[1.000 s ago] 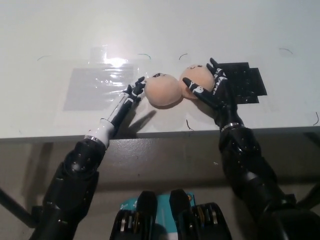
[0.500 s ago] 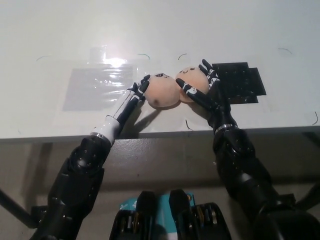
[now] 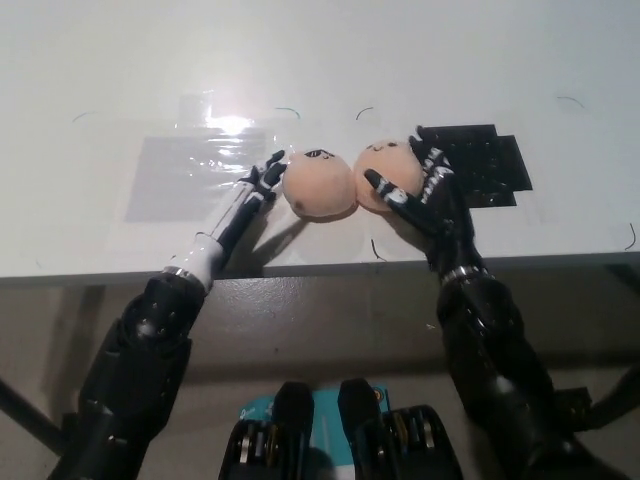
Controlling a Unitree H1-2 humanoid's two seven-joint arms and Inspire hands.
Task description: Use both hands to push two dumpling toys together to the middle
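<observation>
No brand name, label or readable writing shows anywhere; the only marks are small drawn faces, thin dark lines for eyes and mouth, on the tops of the toys. There are two dumpling toys, both round, soft-looking and peach-coloured, lying side by side and touching each other near the middle of the table's near half: the left dumpling toy (image 3: 318, 184) and, at its 3 o'clock, the right dumpling toy (image 3: 388, 174). Two robot hands are in view, one at each outer flank of the pair. The left hand (image 3: 252, 193) lies at 9 o'clock from the left toy, its fingers stretched out and apart, holding nothing, the tips at or just beside the toy's side; whether they press on it cannot be told. The right hand (image 3: 420, 183) is at 3 o'clock from the right toy, fingers spread and curved against that toy's side and front, cupping it without closing around it. The table (image 3: 400, 60) is white and glossy, with a bright glare spot at 11 o'clock from the toys. One clear plastic sheet (image 3: 185, 170) lies flat at 9 o'clock from the toys, and one black stepped patch (image 3: 490, 165) lies at 3 o'clock, partly under the right hand. Several thin curved pen marks dot the surface. Below the table's near edge the floor looks dim brown.
</observation>
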